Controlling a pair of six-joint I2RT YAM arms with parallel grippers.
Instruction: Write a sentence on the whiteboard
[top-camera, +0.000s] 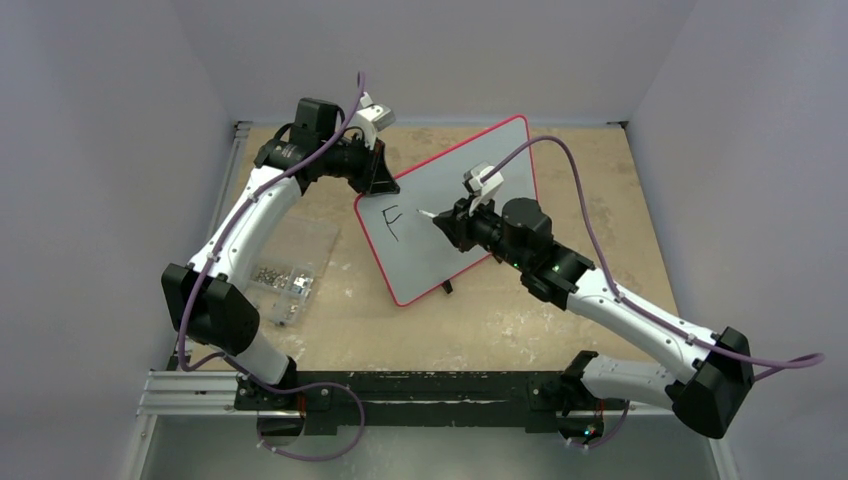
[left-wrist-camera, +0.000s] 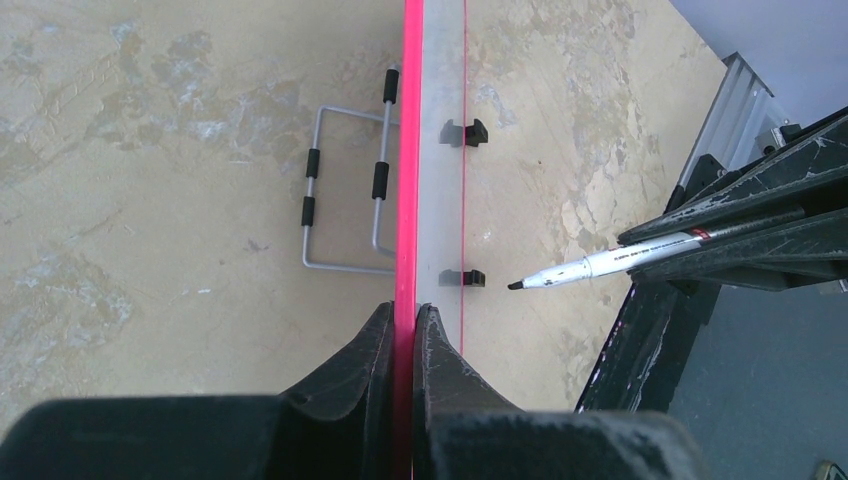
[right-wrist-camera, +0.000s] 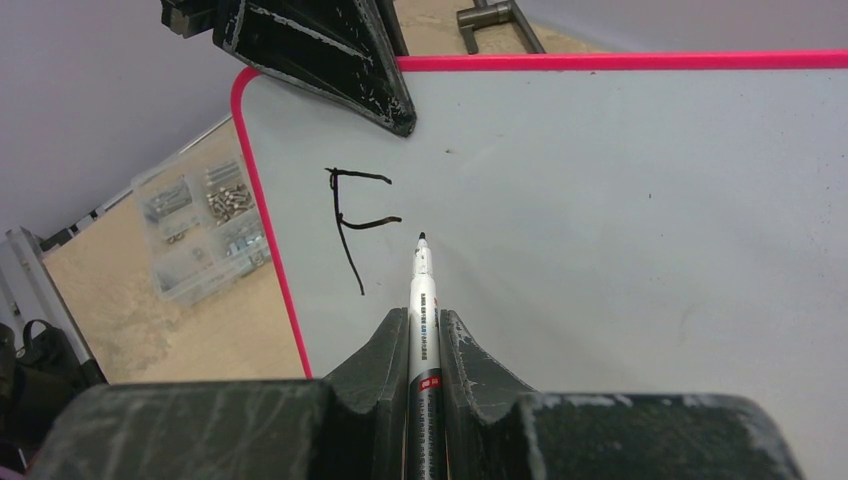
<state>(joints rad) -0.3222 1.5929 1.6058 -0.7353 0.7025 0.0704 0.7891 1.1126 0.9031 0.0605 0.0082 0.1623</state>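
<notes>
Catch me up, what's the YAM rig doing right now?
It is writing on a whiteboard, and has barely started. The left end effector is clamped on the board's red rim near a corner, holding it propped at a tilt. The right end effector grips a marker pointed at the board face. Only a letter F is written, and the tip sits just right of it, apparently slightly off the surface.

So the whiteboard (top-camera: 430, 190), glossy white with a thin red rim and rounded corners, sits skewed diagonally. The sentence (top-camera: 392, 222) is just one wobbly black "F" near its left edge.
</notes>
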